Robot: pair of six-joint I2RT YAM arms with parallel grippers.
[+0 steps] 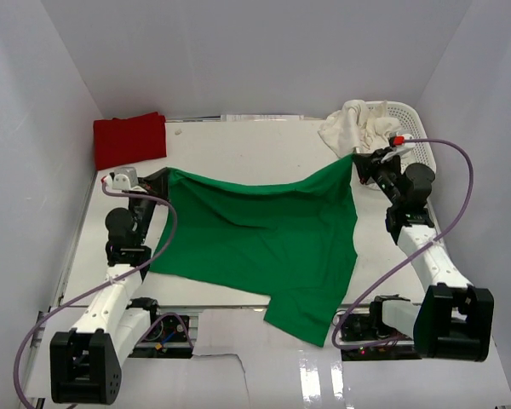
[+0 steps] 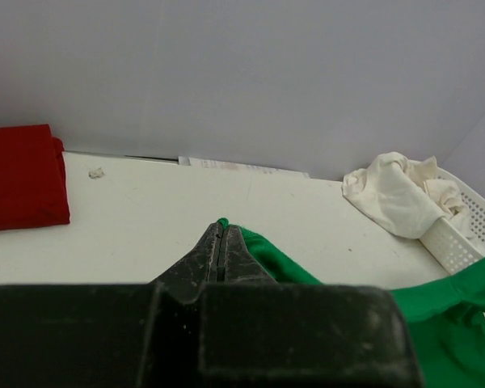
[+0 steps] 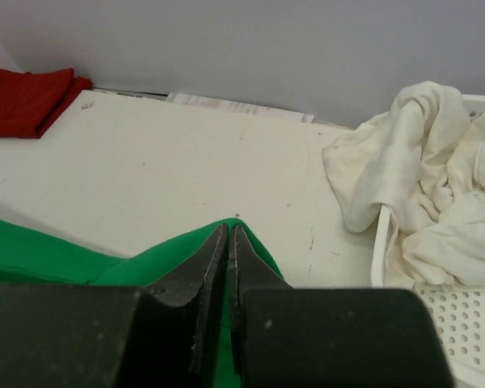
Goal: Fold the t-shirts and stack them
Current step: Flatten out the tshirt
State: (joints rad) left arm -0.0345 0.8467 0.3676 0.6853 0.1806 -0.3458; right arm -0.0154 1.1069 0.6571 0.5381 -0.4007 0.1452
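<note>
**From above:** a green t-shirt (image 1: 264, 239) is stretched between both arms over the middle of the counter (image 1: 238, 149), and its lower part spills past the near edge. The left pincer (image 1: 163, 175) is clamped tight on the shirt's far left corner. The right pincer (image 1: 358, 162) grips the far right corner just as tightly. A folded red t-shirt (image 1: 129, 139) lies at the counter's far left corner. Cream t-shirts (image 1: 353, 126) are heaped over the rim of a white mesh basket (image 1: 406, 115) at the far right corner.

**Left wrist view:** the left pincer's jaws are pressed together, with a small tip of green cloth pinched between them. The cloth trails off to the right. The red t-shirt sits well apart, by the far edge.

**Right wrist view:** the right pincer's jaws are closed to a thin slit, and the green cloth is caught at their tips. The basket stands near, to the right, with the cream t-shirts draped over its wall onto the counter.
</note>
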